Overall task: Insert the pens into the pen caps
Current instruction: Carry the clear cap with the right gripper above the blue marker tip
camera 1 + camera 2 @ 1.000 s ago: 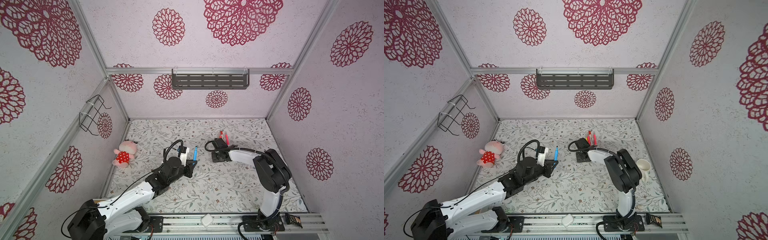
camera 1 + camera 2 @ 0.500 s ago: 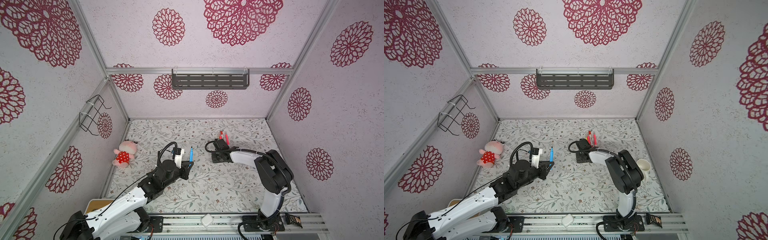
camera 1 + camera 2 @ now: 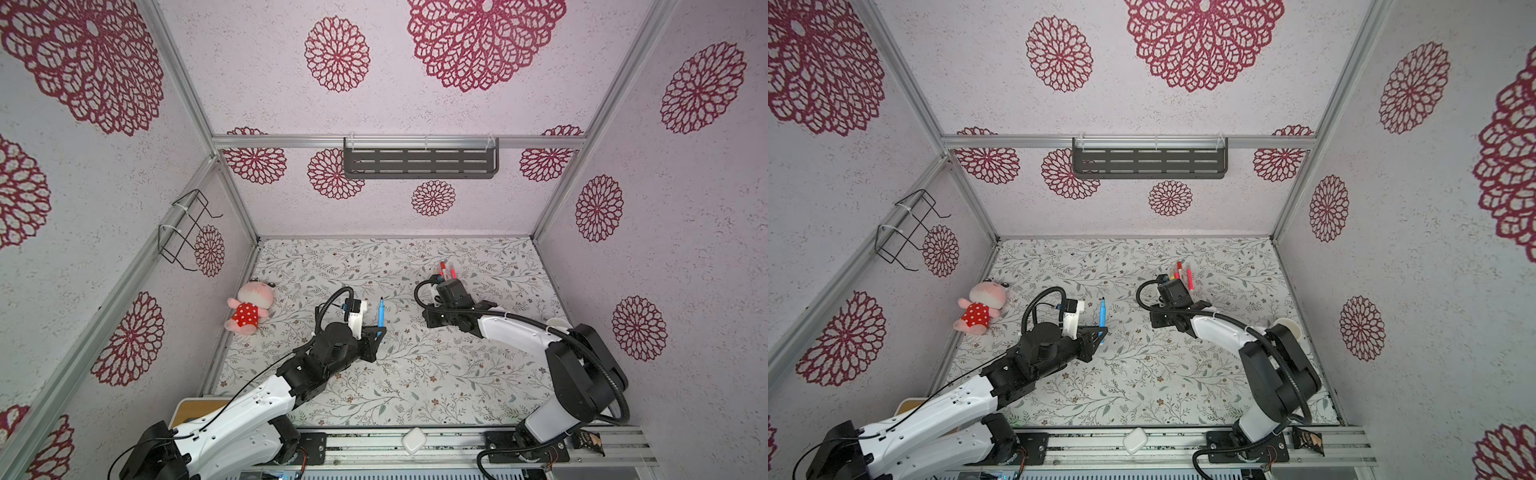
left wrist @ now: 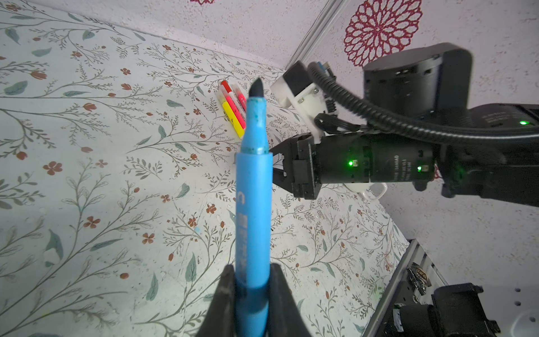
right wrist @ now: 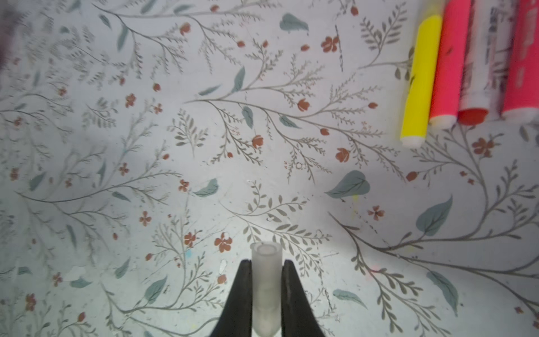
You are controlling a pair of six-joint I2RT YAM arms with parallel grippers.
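L gripper (image 4: 253, 281) clamped tight on blue pen (image 4: 253, 204) at its tail end. Barrel + bare dark nib stick out fwd. R gripper (image 5: 267, 277) closed on cap (image 5: 267, 256): frosted tube, mouth out front of the jaws, looks empty. Both held in air over mat (image 3: 415, 374).

In both top views the pen points toward the back wall (image 3: 374, 208); how steep, can't tell. R gripper sits off to its right w/ a gap, no contact.

Key relation: in L wrist view R gripper comes in side-on near the pen's collar, so cap axis looks roughly crosswise to pen axis, not inline. Cap itself is hidden there.

Next, my guess: one wrist must turn so cap mouth faces nib, then close the gap along pen axis. Neither arm clearly nearer, so meet mid.

Other pens (image 5: 420, 81) lie side by side on mat beyond R gripper.
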